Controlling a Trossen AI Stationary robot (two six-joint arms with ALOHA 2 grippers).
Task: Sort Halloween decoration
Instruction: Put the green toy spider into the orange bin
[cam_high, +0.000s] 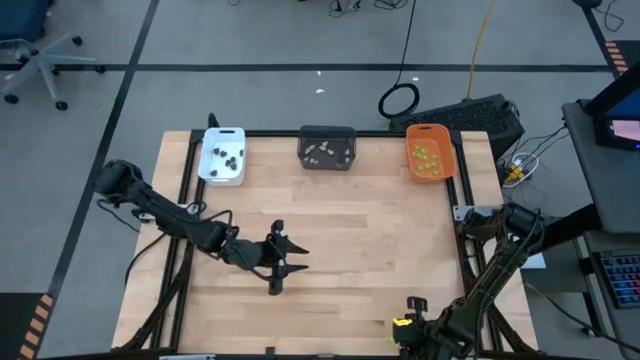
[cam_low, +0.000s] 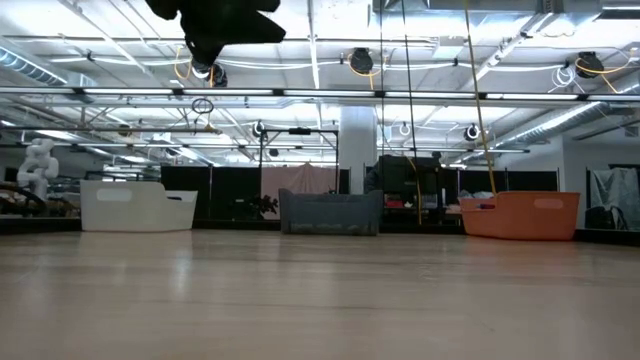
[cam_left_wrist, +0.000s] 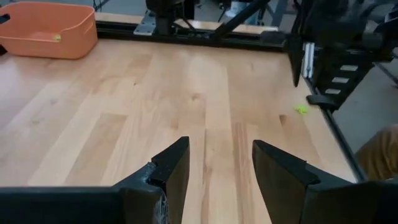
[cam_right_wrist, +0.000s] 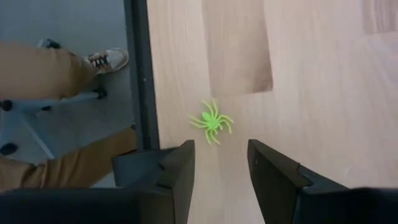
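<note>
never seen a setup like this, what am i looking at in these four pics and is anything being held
This is a two-armed robot at a wooden table, sorting tiny Halloween toys by colour. One picture looks straight down, one looks level across the tabletop, and two come from cameras on the arms' wrists.

At the far edge stand three trays: a white tray with dark pieces, a dark grey tray with pale pieces, and an orange tray with green pieces.

The left gripper hangs over the middle of the table, jaws open and empty. The right gripper is at the near right corner, jaws open above a green spider lying on the wood. Nothing is held yet.
</note>
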